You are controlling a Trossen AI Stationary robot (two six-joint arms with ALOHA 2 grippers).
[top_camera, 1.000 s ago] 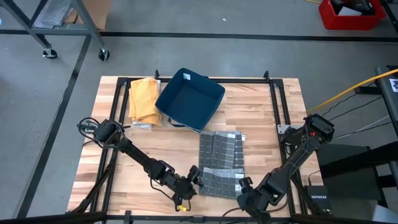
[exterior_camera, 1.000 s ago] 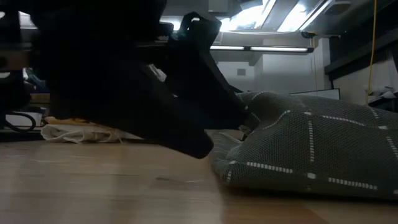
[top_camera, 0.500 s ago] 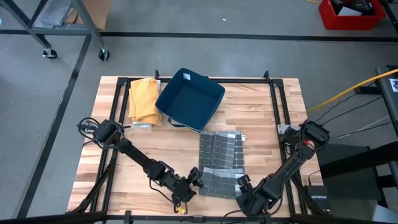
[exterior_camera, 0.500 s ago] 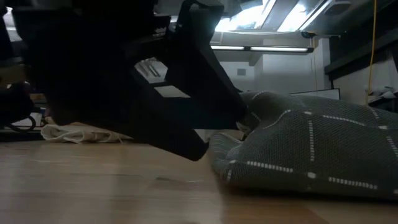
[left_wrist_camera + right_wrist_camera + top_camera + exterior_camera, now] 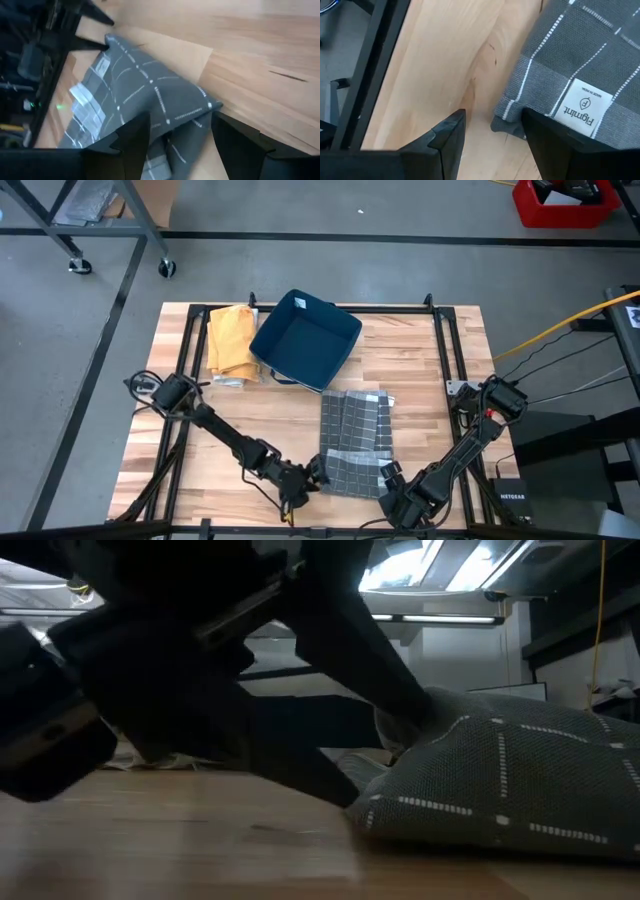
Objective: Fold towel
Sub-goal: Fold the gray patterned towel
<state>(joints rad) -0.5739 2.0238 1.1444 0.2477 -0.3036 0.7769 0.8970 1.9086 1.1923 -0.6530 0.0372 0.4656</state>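
The grey towel with white grid lines lies flat near the table's near edge, and its near end is doubled into a puffed fold. My left gripper is low at the towel's near-left corner. It is open, with the folded corner between its fingers. My right gripper is low at the near-right corner. It is open too, and the corner beside the white label sits between its fingers. My left gripper straddles the towel's folded near-left corner, coming in low from the table's left. Whether its fingers touch the cloth, I cannot tell. My right gripper stands around the near-right corner, and I cannot tell whether it touches.
A dark blue bin sits tilted at the far middle, its edge just beyond the towel. A yellow cloth lies at the far left. Black frame rails run along the table's sides. There is bare wood left and right of the towel.
My left gripper has stayed almost in place at the towel's near-left corner, only tipping. My right gripper has edged a little toward the towel's near-right corner. The towel has stayed where it was.
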